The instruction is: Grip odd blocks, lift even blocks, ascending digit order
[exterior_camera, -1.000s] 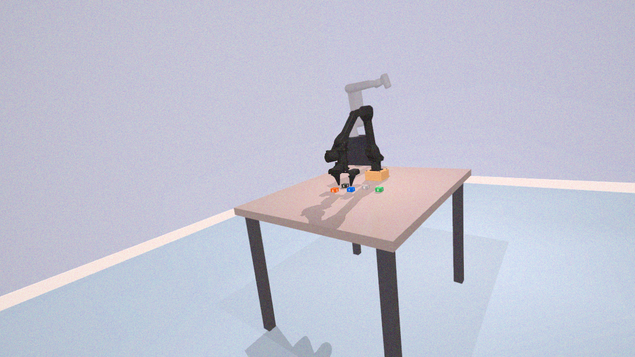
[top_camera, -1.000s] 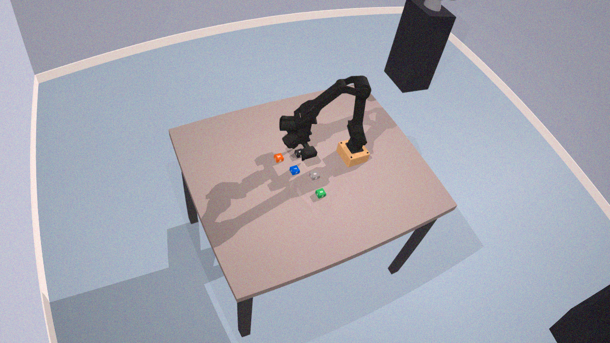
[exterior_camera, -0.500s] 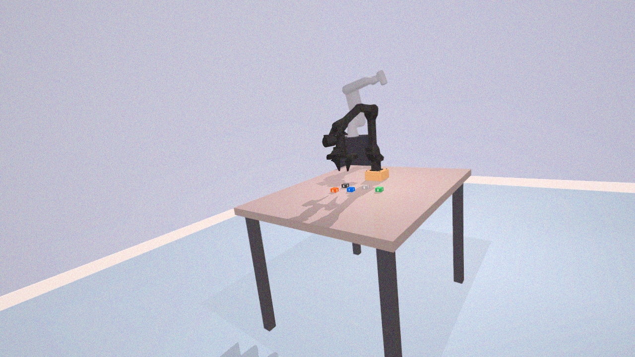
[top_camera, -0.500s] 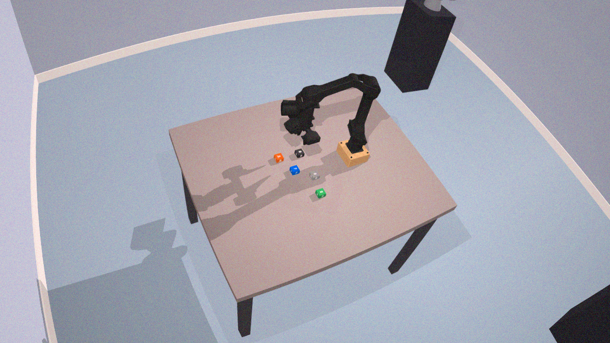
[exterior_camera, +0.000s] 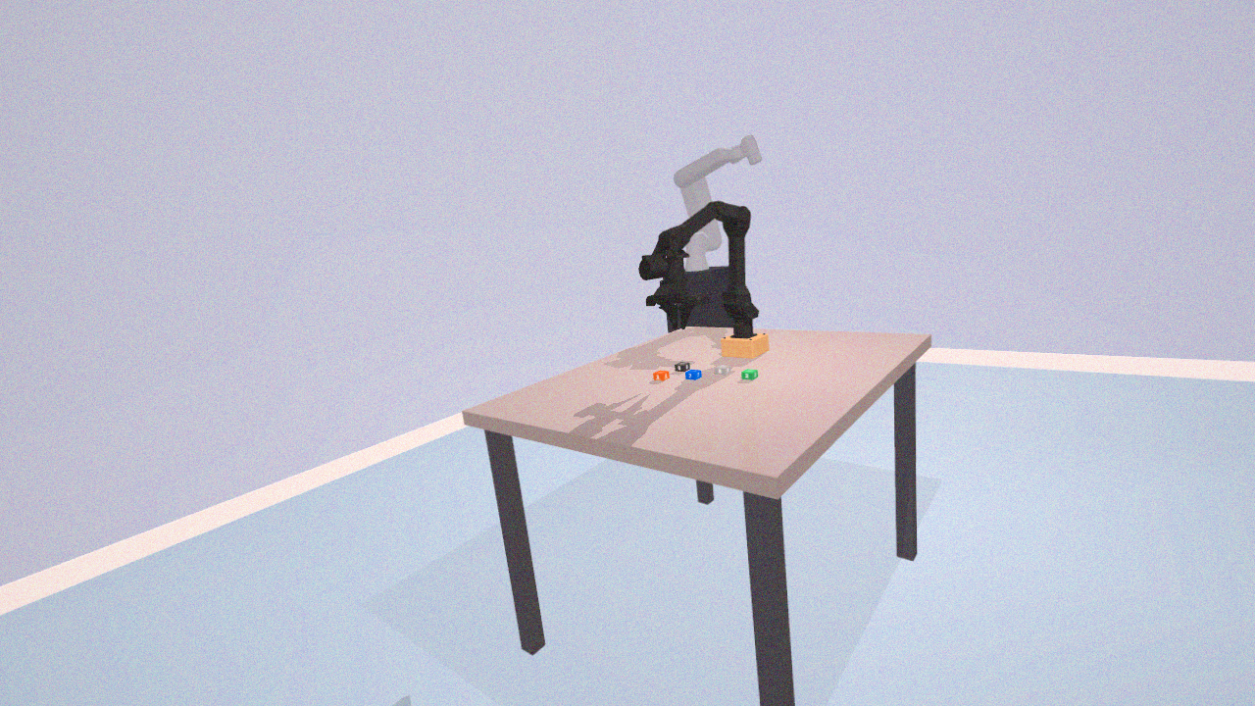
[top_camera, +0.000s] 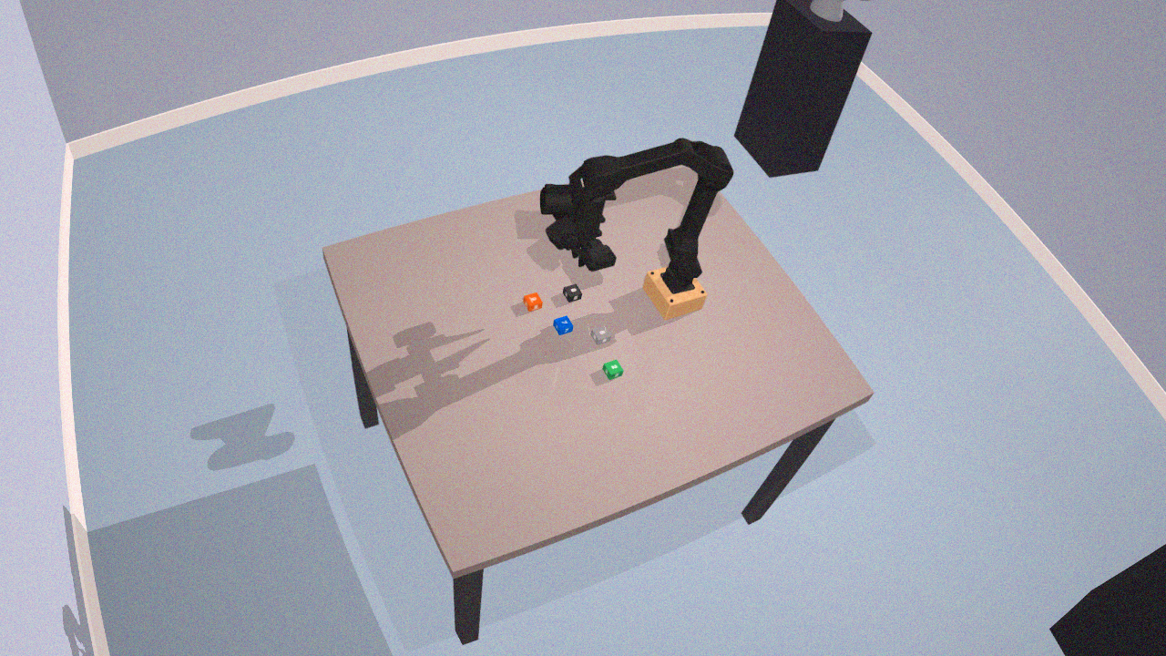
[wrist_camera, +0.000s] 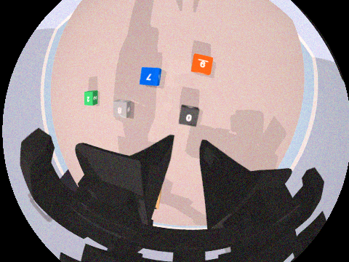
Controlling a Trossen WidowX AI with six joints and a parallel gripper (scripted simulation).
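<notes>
My gripper [top_camera: 588, 257] [exterior_camera: 677, 327] [wrist_camera: 187, 142] is partly open and empty, raised above the table. In the wrist view, the black block [top_camera: 572, 292] [exterior_camera: 682, 367] [wrist_camera: 189, 116], showing 0, lies just beyond the fingertips, not between them. The green block [top_camera: 613, 370] [exterior_camera: 749, 375] [wrist_camera: 91, 98] shows 2. The orange block [top_camera: 532, 302] [exterior_camera: 661, 376] [wrist_camera: 202, 64] shows an underlined 6, upside down in the wrist view. The blue block [top_camera: 563, 325] [exterior_camera: 693, 375] [wrist_camera: 150, 76] shows 7. The grey block [top_camera: 601, 334] [exterior_camera: 722, 370] [wrist_camera: 123, 108] shows 8. All rest on the table.
The arm stands on a light wooden base [top_camera: 675, 303] [exterior_camera: 744, 345] on the brown table [top_camera: 521, 489] [exterior_camera: 789, 412]. A dark pedestal [top_camera: 802, 89] stands on the floor beyond the table. Arm shadows fall across the table around the blocks.
</notes>
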